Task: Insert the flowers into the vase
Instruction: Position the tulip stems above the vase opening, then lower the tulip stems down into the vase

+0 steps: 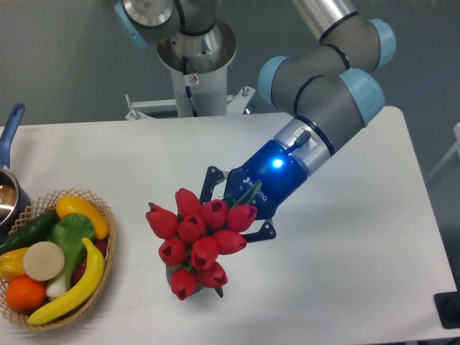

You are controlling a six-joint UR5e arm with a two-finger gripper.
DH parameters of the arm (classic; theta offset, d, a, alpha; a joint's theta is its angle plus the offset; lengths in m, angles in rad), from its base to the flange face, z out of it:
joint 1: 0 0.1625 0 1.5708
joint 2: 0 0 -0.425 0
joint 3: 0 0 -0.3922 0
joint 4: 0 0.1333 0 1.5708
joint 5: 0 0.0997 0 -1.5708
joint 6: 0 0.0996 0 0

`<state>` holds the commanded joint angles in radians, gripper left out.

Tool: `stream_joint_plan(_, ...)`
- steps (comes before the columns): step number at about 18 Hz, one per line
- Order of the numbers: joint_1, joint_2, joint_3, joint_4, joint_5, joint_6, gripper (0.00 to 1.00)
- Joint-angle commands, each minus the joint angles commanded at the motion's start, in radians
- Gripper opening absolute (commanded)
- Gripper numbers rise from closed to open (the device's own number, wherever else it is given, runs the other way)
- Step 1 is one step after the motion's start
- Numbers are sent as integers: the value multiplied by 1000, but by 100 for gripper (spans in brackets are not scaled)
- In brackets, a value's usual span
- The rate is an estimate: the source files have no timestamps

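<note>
The gripper reaches in from two o'clock, its jaws clamped on the green stems of the flowers, so the red heads tilt toward seven o'clock over the vase. The vase is almost wholly hidden beneath the blooms at the table's front middle; whether the stems are inside its opening cannot be told. A basket sits at nine o'clock.

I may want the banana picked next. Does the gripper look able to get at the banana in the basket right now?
Probably not yet. The gripper is shut on the flowers, so it has no free grasp. Otherwise the way looks free: the banana lies on top in the basket, uncovered.
</note>
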<state>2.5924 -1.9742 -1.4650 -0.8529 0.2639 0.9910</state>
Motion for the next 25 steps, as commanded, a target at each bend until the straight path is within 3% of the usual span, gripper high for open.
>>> stream_joint_plan(10, -31, 32, -6, -3, -18, -12, 20)
stream_joint_plan(25, -38, 17, -37, 8, -14, 14, 20)
